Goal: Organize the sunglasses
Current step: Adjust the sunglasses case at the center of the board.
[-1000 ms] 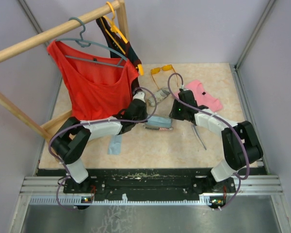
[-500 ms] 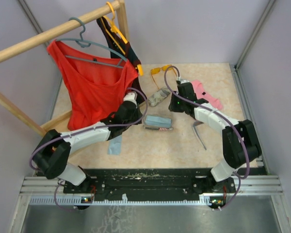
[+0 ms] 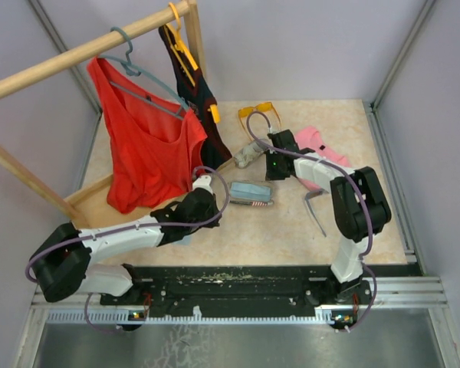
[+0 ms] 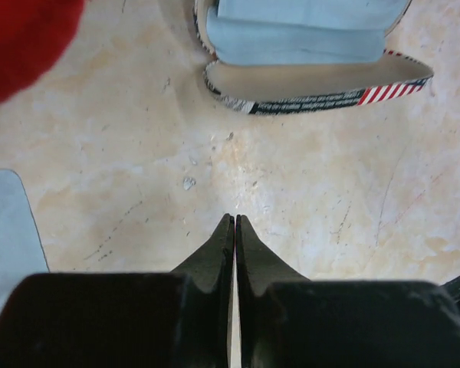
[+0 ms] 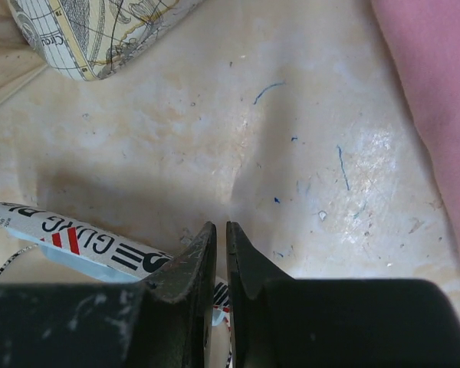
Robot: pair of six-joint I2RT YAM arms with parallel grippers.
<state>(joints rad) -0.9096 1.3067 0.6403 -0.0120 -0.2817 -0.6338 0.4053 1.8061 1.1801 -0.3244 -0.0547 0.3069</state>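
The orange-lensed sunglasses point(image 3: 257, 113) lie at the back of the table. The slim greyish-lilac sunglasses point(image 3: 315, 205) lie folded at the right, near the right arm. An open striped glasses case point(image 3: 251, 193) with a light-blue cloth in it lies in the middle; it also shows in the left wrist view point(image 4: 314, 80). My left gripper point(image 3: 211, 199) is shut and empty, just left of that case point(image 4: 235, 218). My right gripper point(image 3: 273, 170) is shut on the rim at the case's right end point(image 5: 221, 225), and neither gripper touches the sunglasses.
A map-patterned case point(image 3: 249, 153) lies behind the open one point(image 5: 100, 31). A pink cloth point(image 3: 327, 153) lies right of my right gripper. A flat light-blue cloth point(image 3: 184, 230) lies under my left arm. A wooden rack point(image 3: 84, 50) with a red top point(image 3: 149, 146) stands at the left.
My left arm has drawn back toward the near left, away from the open case. My right gripper has moved down a little. The red top has swung on its hanger.
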